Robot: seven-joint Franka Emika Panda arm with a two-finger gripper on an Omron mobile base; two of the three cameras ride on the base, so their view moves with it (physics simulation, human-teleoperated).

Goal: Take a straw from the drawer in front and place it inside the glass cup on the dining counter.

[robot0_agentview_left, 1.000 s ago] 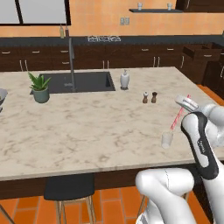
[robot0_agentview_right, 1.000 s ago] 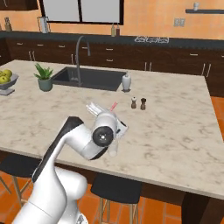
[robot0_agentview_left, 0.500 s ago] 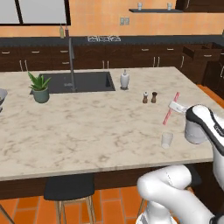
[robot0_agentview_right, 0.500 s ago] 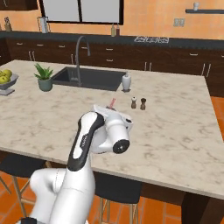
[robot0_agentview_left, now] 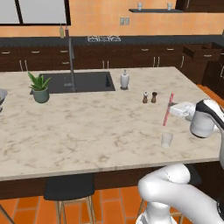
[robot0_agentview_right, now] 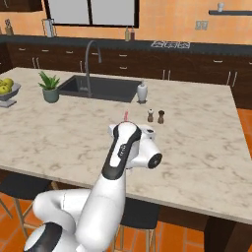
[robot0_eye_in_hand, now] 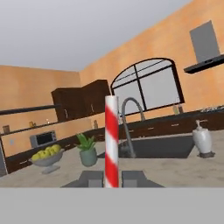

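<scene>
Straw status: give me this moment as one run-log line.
straw: held upright between shut fingers | glass cup: on dining counter, empty, below straw | phase: straw above cup, not yet inserted

Left base view — set behind and left of the arm, raised, looking forward and down across the counter (robot0_agentview_left: 87,131) from its near edge toward the sink (robot0_agentview_left: 78,82) at the far edge.

Right base view — set behind and right of the arm, same height but turned more to the left; the arm stands close in the foreground.

Both share the counter top, sink, faucet (robot0_agentview_right: 91,59), potted plant (robot0_agentview_right: 50,87) and shakers (robot0_agentview_right: 155,116).

Hand view — low over the counter, nearly level, facing along it toward the faucet, plant and fruit bowl (robot0_eye_in_hand: 47,157); the straw (robot0_eye_in_hand: 111,140) stands upright very near the lens.
</scene>
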